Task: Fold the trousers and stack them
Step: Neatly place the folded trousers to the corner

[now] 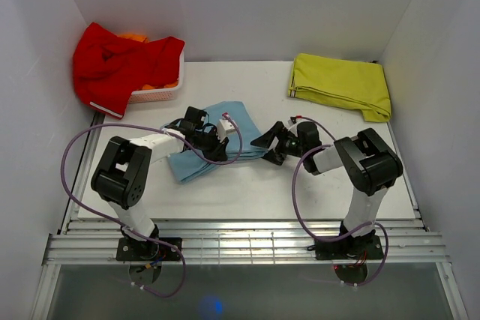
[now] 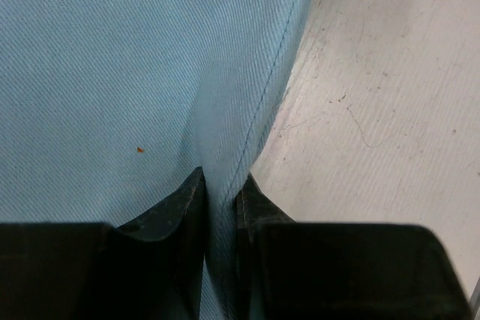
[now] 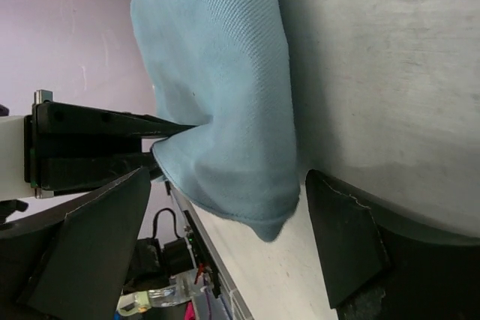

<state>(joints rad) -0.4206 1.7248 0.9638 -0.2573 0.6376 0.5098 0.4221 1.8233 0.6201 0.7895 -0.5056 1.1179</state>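
The light sky-blue trousers [image 1: 196,159] lie folded in the middle of the white table. My left gripper [image 1: 217,149] is shut on their hemmed edge; in the left wrist view the cloth [image 2: 150,73] runs pinched between the two dark fingers [image 2: 180,215]. My right gripper [image 1: 268,145] is open at the trousers' right edge. In the right wrist view the blue cloth [image 3: 225,110] hangs between my spread fingers [image 3: 345,237], touching neither one.
A bright red garment [image 1: 120,65] drapes over a white basket [image 1: 157,95] at the back left. A yellow-green folded garment [image 1: 341,84] lies at the back right. White walls close in on three sides. Metal rails [image 1: 240,249] run along the near edge.
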